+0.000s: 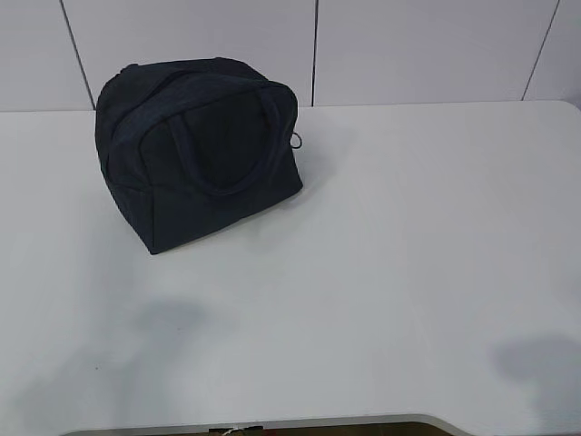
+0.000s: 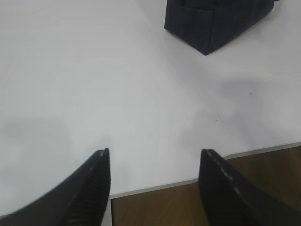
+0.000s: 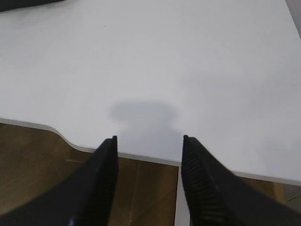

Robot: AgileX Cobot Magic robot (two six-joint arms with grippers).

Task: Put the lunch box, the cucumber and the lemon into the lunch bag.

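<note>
The lunch bag (image 1: 200,150) is sitting on the far left part of the white table (image 1: 408,254), turned at an angle so that one lower corner is pointing toward the near edge, and its two looped handles (image 1: 222,136) are lying folded over the top. The top is looking closed from here, with the silver ring pull (image 1: 296,140) hanging at the right end of the zipper, so I judge that the bag must be opened before anything can go inside. The lunch box, the cucumber and the lemon are not showing in any view, so I cannot tell where they are. In the left wrist view only the lower corner of the bag (image 2: 211,23) is appearing, well apart from the left gripper (image 2: 155,162), which is hovering over the near table edge with its jaws standing wide and holding nothing. The right gripper (image 3: 149,146) is also waiting above the near edge, its jaws apart and empty, probably because both arms are resting at a ready position
</note>
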